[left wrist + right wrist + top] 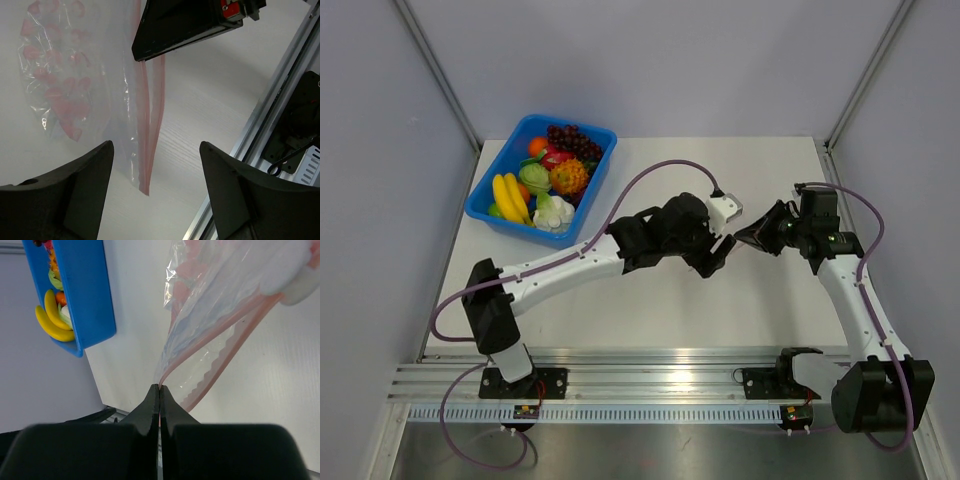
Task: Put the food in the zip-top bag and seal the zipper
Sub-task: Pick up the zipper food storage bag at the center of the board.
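Bag: a clear crinkly plastic zip-top bag [220, 295] sat between the two arms' tips, at the middle of the white counter [650, 310].
Zipper: the thin pink-red plastic zipper strip [150, 130] edged the bag, its two tracks parted.
Right fingers [155, 405]: pinched tight on one end of that strip.
Left fingers [80, 195]: spread wide, the strip's other end showing between them, nothing gripped.
Food: small colourful toy fruits and vegetables [548, 178] lay in a blue rectangular plastic tray [520, 231], well left of the bag.
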You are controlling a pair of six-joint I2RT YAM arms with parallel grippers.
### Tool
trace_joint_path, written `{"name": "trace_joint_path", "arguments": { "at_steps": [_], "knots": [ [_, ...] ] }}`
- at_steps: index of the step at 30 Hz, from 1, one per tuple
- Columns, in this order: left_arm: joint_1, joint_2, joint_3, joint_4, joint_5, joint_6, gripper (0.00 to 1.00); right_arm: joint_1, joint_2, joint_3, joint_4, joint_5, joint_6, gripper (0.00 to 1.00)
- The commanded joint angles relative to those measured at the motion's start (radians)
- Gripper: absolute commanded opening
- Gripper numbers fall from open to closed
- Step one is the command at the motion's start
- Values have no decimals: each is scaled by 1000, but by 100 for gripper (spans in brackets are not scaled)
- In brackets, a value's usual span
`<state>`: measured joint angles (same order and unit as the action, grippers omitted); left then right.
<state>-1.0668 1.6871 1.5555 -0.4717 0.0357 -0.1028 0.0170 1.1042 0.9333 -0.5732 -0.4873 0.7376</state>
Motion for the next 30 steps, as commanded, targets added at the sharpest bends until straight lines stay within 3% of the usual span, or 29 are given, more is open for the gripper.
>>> {"name": "trace_joint_path", "arguments": {
  "at_steps": [1, 30],
  "knots": [
    [-5, 32, 46, 110, -31, -46, 72, 14, -20, 59, 24, -42, 26, 0],
    [10, 155, 124, 133, -174, -43, 57, 17, -50, 67, -1, -82, 5, 0]
  ]
}}
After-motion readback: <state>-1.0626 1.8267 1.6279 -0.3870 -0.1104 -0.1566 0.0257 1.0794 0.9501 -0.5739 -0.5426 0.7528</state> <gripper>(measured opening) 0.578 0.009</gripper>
